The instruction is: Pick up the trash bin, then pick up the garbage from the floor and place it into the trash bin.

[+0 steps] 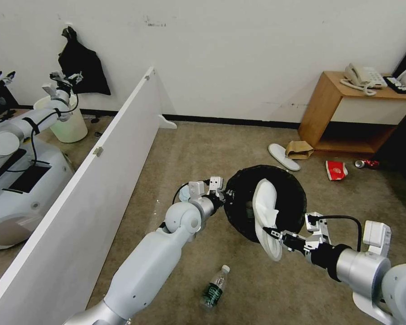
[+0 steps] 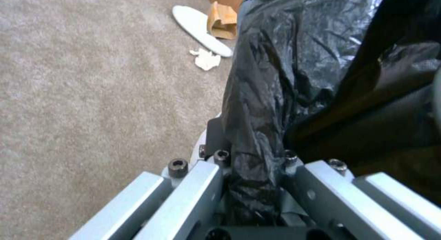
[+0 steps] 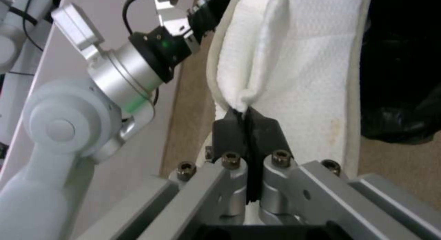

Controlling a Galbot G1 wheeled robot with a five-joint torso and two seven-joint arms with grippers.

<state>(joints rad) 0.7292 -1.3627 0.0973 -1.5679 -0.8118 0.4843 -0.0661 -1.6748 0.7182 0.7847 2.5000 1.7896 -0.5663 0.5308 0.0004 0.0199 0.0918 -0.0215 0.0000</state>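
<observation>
Hanging from your right gripper, whose fingers are pinched together on its edge, the flat white fabric slipper stands long axis upright across the mouth of the round black-bagged trash bin. Your left gripper is clamped on the bin's rim, mouth tilted toward you.

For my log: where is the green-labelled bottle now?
In the head view the bottle lies on the carpet, low centre, between the two arms, below the trash bin.
</observation>
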